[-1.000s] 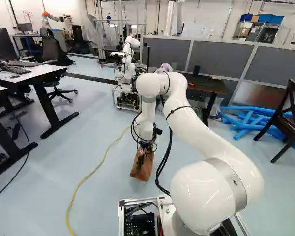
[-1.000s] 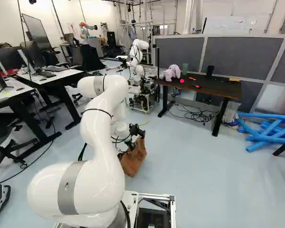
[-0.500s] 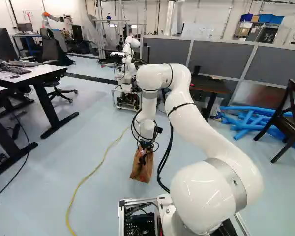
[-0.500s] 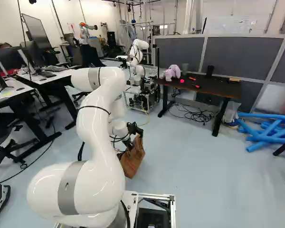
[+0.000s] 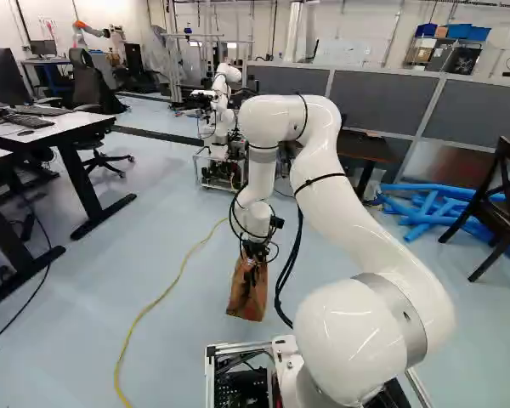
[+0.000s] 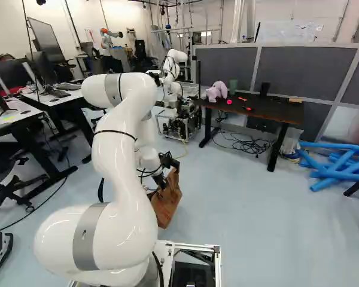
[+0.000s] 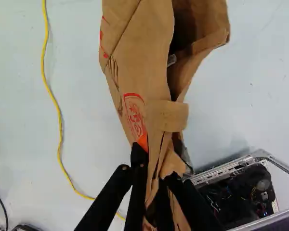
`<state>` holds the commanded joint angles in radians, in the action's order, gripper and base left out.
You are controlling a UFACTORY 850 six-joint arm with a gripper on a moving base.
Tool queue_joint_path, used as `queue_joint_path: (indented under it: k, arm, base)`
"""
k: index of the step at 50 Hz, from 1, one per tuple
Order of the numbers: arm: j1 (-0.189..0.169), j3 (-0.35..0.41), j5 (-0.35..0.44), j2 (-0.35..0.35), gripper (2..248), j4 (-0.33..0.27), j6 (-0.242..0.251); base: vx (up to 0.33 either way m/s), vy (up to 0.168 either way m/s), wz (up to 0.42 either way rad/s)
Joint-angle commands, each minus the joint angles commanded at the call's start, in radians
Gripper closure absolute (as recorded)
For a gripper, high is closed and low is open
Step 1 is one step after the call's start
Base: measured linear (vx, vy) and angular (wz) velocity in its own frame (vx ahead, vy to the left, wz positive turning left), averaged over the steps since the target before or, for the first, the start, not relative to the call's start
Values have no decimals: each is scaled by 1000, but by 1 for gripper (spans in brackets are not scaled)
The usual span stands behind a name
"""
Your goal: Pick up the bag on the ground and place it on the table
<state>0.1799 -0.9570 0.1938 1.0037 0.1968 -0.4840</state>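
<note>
Clearly, one paper bag (image 7: pixel 139 67), folds snug between the two nearly closed fingers (image 7: pixel 138 185) of one pincer (image 6: pixel 162 182).

Our arm's upper bend (image 5: pixel 293 119) has risen and drawn back nearer to us, against the joint at its foot. The hand (image 5: pixel 253 255) has come slightly nearer too, and the brown paper carrier bag (image 5: pixel 247 293), gripped in it, has travelled along and hangs a little more upright than before. In the left base view we have lost sight of the purple plush toy (image 6: pixel 217 91), now covered by our arm.
</note>
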Motion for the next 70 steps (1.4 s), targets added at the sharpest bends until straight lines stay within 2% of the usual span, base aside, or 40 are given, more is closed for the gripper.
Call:
queue_joint_path:
  k: [39,70]
  arm:
    - [-24,120,-90,-165,229,-26,0]
    - [-30,225,-95,-310,229,-27,0]
  base:
    - [0,0,0]
    - [0,0,0]
